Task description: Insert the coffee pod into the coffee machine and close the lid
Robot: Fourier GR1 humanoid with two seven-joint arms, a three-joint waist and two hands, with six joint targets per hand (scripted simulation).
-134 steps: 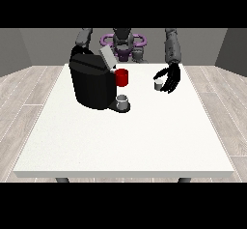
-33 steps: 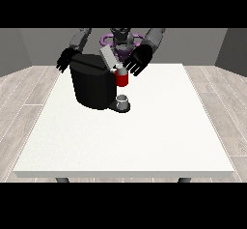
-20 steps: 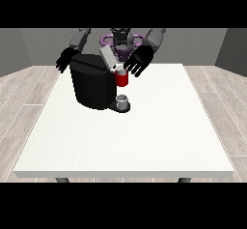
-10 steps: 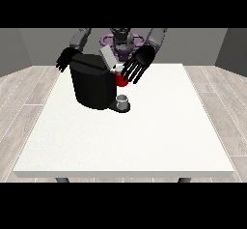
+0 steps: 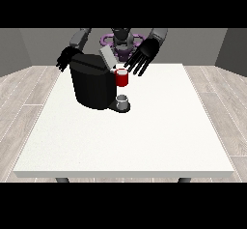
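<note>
A black coffee machine [image 5: 91, 85] stands on the white table [image 5: 144, 141] at the back left. Its grey lid [image 5: 107, 57] is tilted up and open. The red brew head [image 5: 122, 78] has a pale top where the pod seems to sit, though I cannot make it out clearly. A grey cup [image 5: 122, 101] stands on the drip tray below. The hand at the view's right [image 5: 144, 56] hovers just above and right of the red head, fingers spread straight, holding nothing. The hand at the view's left [image 5: 64, 59] rests behind the machine's back left corner, fingers relaxed.
The robot's torso [image 5: 120, 40] is behind the table's far edge. White table surface spreads in front of and to the right of the machine.
The hand at the view's right, once at the table's right by a small pod, has come over to the machine and now shifted slightly up from the red head. The other hand moved to the machine's back left corner.
</note>
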